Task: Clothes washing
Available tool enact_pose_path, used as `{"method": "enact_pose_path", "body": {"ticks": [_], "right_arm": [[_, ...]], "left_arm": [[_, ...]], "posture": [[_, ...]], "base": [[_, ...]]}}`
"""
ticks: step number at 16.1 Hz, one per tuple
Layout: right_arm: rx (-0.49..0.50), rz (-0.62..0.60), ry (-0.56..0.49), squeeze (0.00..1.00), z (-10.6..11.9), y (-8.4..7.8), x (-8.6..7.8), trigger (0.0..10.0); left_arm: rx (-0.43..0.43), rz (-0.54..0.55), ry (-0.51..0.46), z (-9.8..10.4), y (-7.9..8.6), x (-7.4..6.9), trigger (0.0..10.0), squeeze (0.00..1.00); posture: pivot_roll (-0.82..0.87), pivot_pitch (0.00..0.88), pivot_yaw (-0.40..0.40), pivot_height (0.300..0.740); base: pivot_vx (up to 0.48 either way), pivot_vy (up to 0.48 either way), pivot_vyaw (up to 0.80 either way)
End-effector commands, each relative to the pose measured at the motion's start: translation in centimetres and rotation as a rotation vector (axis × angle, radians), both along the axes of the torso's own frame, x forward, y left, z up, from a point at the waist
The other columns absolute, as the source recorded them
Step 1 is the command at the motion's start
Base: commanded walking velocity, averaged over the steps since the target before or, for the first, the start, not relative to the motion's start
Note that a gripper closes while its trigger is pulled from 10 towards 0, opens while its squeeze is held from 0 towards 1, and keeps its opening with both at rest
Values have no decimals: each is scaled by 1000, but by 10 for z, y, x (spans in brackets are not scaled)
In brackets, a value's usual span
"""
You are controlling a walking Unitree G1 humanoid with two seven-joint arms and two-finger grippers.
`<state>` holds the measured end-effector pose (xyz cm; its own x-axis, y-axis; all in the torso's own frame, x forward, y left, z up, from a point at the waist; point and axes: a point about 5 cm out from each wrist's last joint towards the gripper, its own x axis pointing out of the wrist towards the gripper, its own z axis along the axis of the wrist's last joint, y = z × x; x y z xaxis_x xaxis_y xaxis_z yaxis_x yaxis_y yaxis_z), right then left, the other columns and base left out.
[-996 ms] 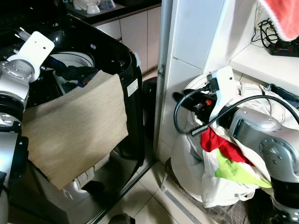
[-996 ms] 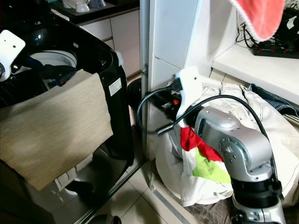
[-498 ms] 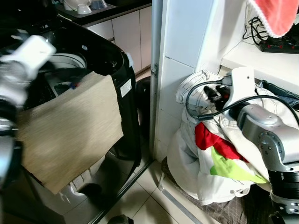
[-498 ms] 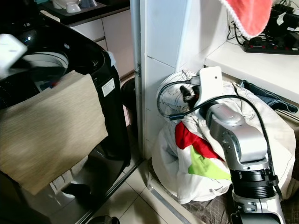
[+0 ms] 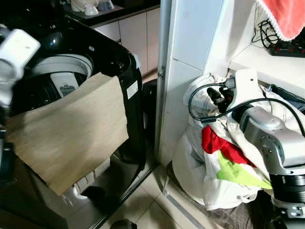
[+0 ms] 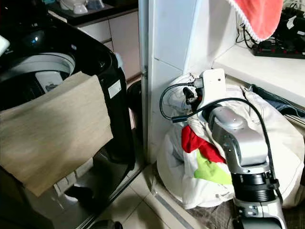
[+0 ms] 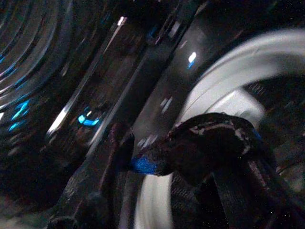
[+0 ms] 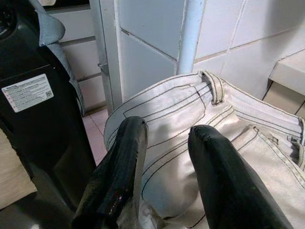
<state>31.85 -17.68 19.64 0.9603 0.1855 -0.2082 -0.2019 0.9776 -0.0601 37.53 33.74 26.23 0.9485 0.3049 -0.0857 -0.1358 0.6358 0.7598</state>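
Note:
A black top-loading washing machine (image 5: pixel 121 62) stands at the left, and a beige cloth (image 5: pixel 71 131) hangs over its front rim. My left gripper (image 7: pixel 181 167) is above the drum (image 5: pixel 64 76), its white wrist blurred at the far left. In the dark left wrist view it looks shut on a dark garment (image 7: pixel 209 140) with a blue patch. At the right is a laundry pile: white jeans (image 8: pixel 190 109), a red garment (image 5: pixel 219 143) and a green one (image 5: pixel 236 171). My right gripper (image 8: pixel 169 131) hovers open just over the white jeans, nothing between its fingers (image 8: pixel 124 157).
A tiled wall corner with a metal door rail (image 5: pixel 164 71) separates washer and pile. On the white shelf (image 5: pixel 267 59) lies a power strip with cables, and a red towel (image 5: pixel 286 16) hangs above it. Cabinets and dishes (image 5: pixel 90 7) stand behind. Tiled floor shows below.
My left wrist has drawn back to the far left, and the dark clothes have gone from the drum's rim. The right gripper has come down closer to the white jeans.

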Motion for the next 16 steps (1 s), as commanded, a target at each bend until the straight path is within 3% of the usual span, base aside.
{"method": "enact_pose_path", "body": {"ticks": [1,2,3,5,6,8,9,10,11,12,14,15,16], "right_arm": [[-8,-9,-23,0,4,-1,2,10000],[-9,-12,-24,0,4,-2,2,10000],[-13,-16,-19,0,2,-3,2,10000],[-15,-15,-21,0,2,-1,3,10000],[-10,-20,-28,0,3,-1,2,10000],[-5,-35,-28,0,2,-2,0,10000],[-5,-39,-26,0,1,-3,0,10000],[-6,-40,-25,0,0,-3,0,10000],[-9,-40,-24,0,-1,-3,-1,10000],[-9,-40,-24,0,-1,-3,-1,10000],[-16,-32,-26,0,0,-1,0,10000],[-14,-31,-30,0,0,-1,0,10000],[-12,-32,-31,0,1,0,0,10000]], "left_arm": [[-52,-48,-73,8,-5,2,10000,0],[-96,-101,-93,9,-14,6,10000,0],[-212,-231,-23,-1,-34,12,10000,0],[-187,-226,6,-7,-42,16,10000,0],[-314,-210,-52,-2,-46,19,10000,0],[-357,-166,-93,2,-43,20,10000,0],[-235,-118,-78,2,-37,18,10000,0],[-61,-84,-46,2,-31,16,10000,0],[299,-119,69,0,-27,12,10000,0],[335,-163,123,-3,-28,12,10000,0],[316,-165,187,-5,-23,10,10000,0],[331,-102,169,3,-15,8,10000,169],[350,-63,161,8,-9,6,10000,173]], "posture": [[-23,0,48,740],[-18,0,45,740],[-18,0,45,740],[-18,0,50,740],[-22,0,60,740],[-23,0,71,740],[-23,0,73,740],[-23,0,73,740],[-23,0,73,740],[-23,0,73,740],[-15,0,74,740],[-15,0,78,740],[-15,0,81,740]], "base": [[0,0,0],[0,0,0],[0,0,0],[0,0,0],[0,0,0],[0,0,0],[0,0,0],[0,0,0],[0,0,0],[0,0,0],[0,0,0],[0,0,0],[0,0,0]]}}
